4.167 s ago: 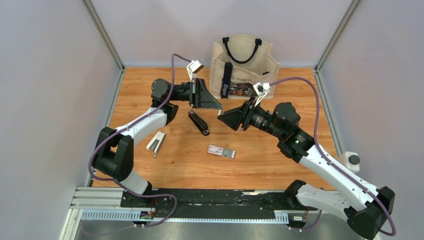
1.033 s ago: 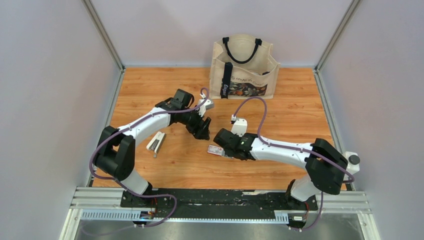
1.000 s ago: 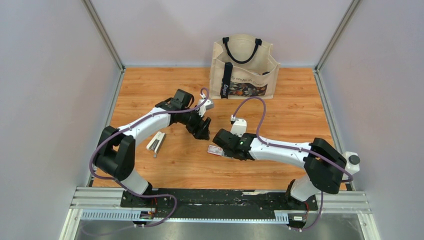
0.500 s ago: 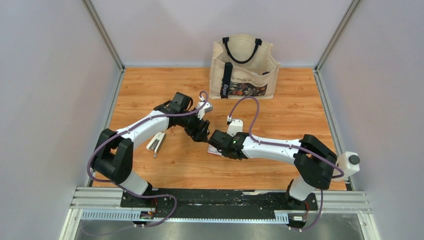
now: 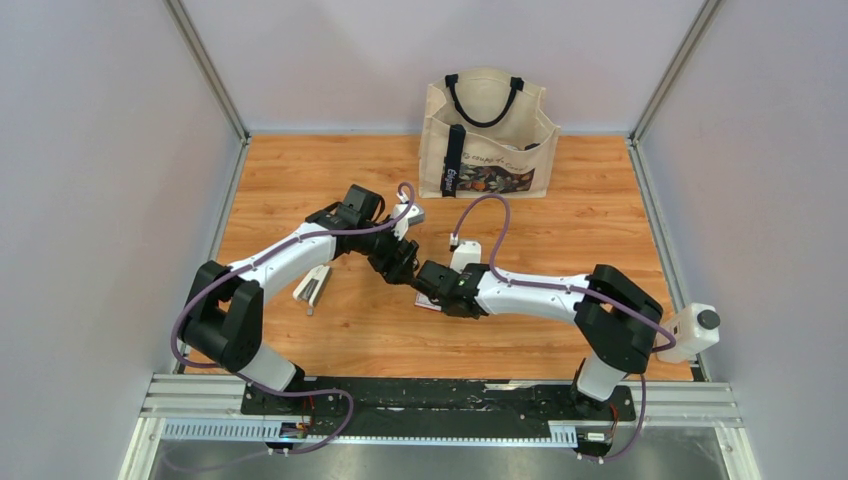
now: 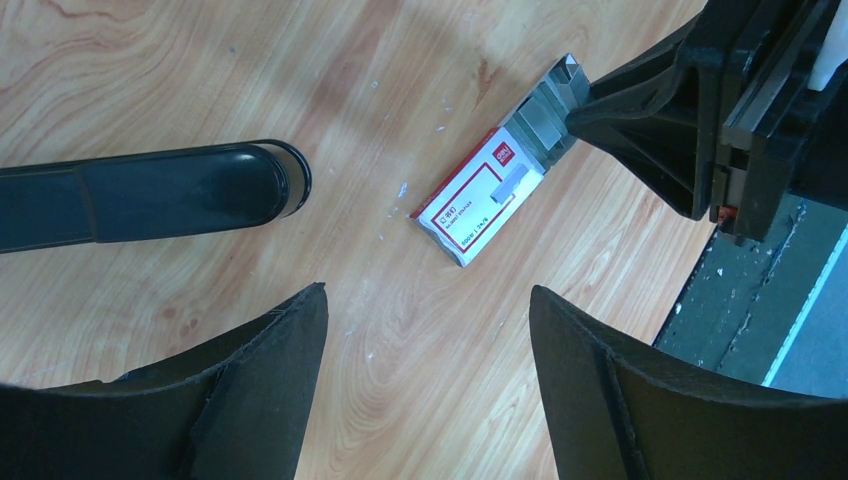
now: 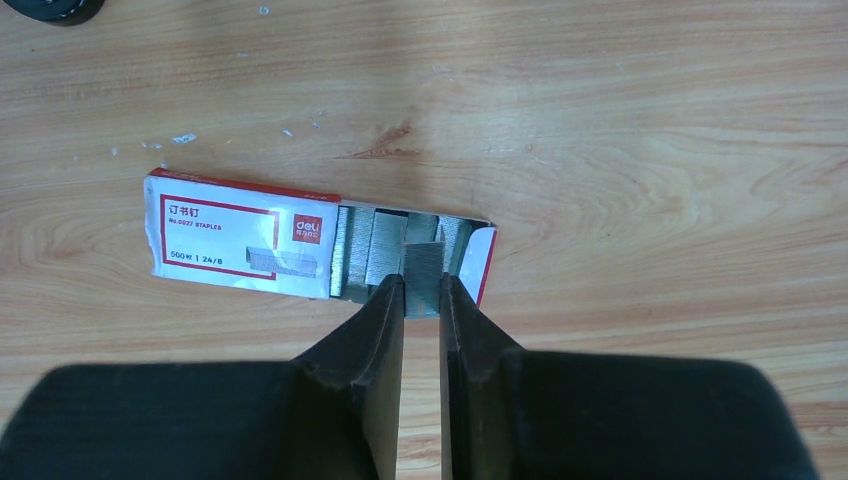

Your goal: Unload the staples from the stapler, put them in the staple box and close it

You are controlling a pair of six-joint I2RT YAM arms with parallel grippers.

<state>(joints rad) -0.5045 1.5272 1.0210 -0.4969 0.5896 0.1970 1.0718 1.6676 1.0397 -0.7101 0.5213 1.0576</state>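
Far left in the overhead view: small white-and-grey object (image 5: 312, 285) flat on the wooden table (image 5: 560, 210), beside the left arm (image 5: 290, 248). Just right of it, near the middle: left gripper (image 6: 425, 298), spread wide over bare wood, gripping nothing. At the left edge of its wrist view: black stapler (image 6: 150, 192) lying flat, rounded end just above the left fingertip, not between the fingers. Further right in that view: red-and-white staple box (image 6: 480, 200), slanted, with its grey tray (image 6: 545, 105) drawn out at the upper right end. At that tray, from the right: right gripper (image 7: 422, 298), fingers almost together and pinched on the staples (image 7: 422, 262), a short silvery strip at the tray's open end, among the other strips packed there. Cannot tell whether lifted clear of them. From the right wrist: box flat at frame centre, printed sleeve to the left, tray to the right. Upper centre overhead: beige tote bag (image 5: 487, 135) upright at the back of the table, well apart from both grippers.
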